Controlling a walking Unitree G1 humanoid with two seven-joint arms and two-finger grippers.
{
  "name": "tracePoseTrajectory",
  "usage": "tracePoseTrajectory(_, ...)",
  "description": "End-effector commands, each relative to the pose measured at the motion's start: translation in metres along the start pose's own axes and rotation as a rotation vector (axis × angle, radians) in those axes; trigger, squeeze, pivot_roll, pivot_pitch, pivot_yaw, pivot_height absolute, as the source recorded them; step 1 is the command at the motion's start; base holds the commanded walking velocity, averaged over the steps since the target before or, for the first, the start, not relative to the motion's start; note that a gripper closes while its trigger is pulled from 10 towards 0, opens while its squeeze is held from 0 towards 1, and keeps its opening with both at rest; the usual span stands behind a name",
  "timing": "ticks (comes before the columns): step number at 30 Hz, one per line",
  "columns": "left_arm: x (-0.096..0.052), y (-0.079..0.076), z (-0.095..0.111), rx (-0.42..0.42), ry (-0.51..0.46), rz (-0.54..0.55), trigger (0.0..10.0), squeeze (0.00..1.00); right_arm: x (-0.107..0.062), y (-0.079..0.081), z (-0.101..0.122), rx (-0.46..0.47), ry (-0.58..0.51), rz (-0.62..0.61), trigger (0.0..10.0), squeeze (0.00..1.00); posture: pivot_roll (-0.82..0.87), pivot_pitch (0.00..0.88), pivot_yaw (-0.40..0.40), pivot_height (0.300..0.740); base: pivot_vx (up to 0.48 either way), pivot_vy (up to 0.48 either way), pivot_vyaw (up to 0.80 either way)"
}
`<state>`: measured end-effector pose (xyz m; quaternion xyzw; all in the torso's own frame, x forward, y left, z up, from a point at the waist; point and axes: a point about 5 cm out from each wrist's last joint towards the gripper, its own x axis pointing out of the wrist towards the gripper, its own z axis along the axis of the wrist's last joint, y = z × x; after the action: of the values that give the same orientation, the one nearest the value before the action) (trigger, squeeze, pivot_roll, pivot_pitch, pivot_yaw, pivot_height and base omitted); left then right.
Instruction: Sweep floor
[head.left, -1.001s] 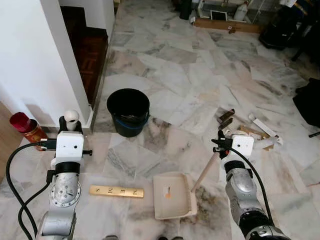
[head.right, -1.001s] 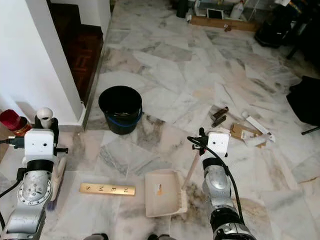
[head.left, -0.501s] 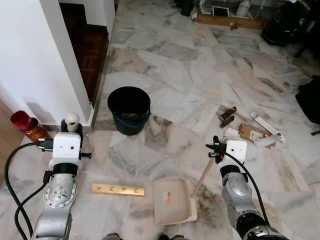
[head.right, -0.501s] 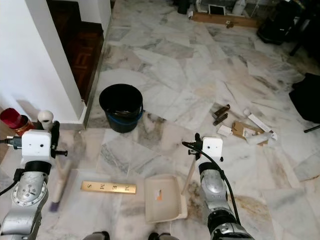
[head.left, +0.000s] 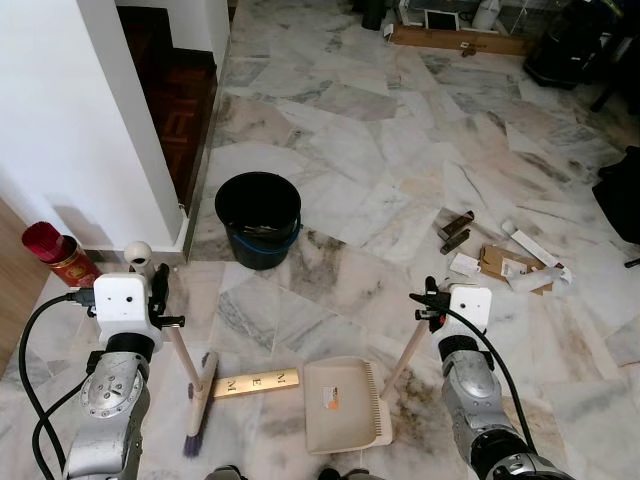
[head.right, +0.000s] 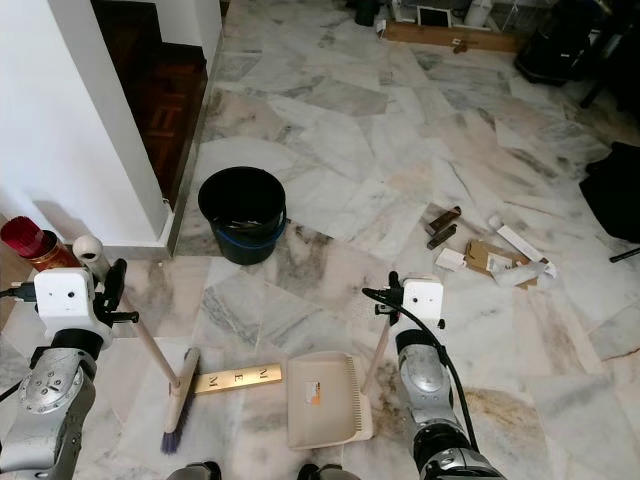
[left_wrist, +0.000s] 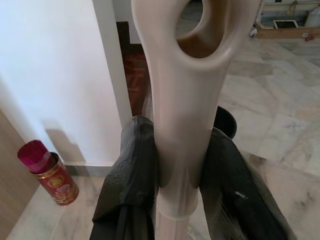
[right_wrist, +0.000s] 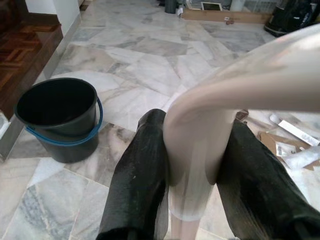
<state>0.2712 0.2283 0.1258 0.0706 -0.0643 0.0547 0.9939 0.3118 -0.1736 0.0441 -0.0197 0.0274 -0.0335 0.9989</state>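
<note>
Standing on the marble floor (head.left: 400, 150) near the white wall corner (head.left: 120, 120), a round black bucket (head.left: 258, 220) with a blue band and bail handle is open at the top; its inside is too dark to tell what it holds. Nearer, a flat cream plastic dustpan (head.left: 346, 402) with a comb-toothed right edge lies on the floor, a small orange scrap inside it, and its pale handle rises to the right into the right gripper (right_wrist: 192, 165), whose two black fingers (right_wrist: 137, 175) are clamped tight against the handle's curved end. The left gripper (left_wrist: 172, 165) squeezes the smooth cream broom handle (left_wrist: 182, 100) just below its oval hanging hole. That broom (head.right: 170, 385) slants down and to the right from the gripper, its long bristle head resting on the floor at the near left, purple-tipped at the near end. A thin gold strip (head.left: 258, 381) with dark letters lies flat between the broom head and the dustpan, touching the broom. Far right, cardboard scraps (head.left: 505, 265) and two small dark pieces (head.left: 454, 230) are scattered on the floor. A red cylindrical tin (head.left: 60, 258) with thin red sticks poking out of its open top stands at the left by the wall.
</note>
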Motion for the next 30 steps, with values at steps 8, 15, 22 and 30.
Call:
tracePoseTrajectory(8,0.004,0.028,0.022,0.115,-0.102,0.126,10.0,0.00,-0.001,0.000,-0.002,-0.029,-0.002,0.003,10.0,0.00,0.19,0.201,-0.110,0.740,0.000,0.000,0.00)
tracePoseTrajectory(15,0.005,0.041,0.032,0.221,-0.133,0.164,10.0,0.00,0.001,-0.003,0.003,-0.035,-0.027,-0.010,10.0,0.00,0.20,0.201,-0.108,0.740,0.000,0.000,0.00)
tracePoseTrajectory(22,0.001,0.029,0.004,0.247,0.000,0.067,10.0,0.00,0.001,-0.002,0.004,-0.032,-0.037,-0.011,10.0,0.00,0.20,0.206,-0.106,0.740,0.000,0.000,0.00)
tracePoseTrajectory(30,0.000,0.002,-0.016,0.201,0.089,-0.067,10.0,0.00,0.001,-0.002,0.006,-0.028,-0.050,-0.011,10.0,0.00,0.19,0.214,-0.102,0.740,0.000,0.000,0.00)
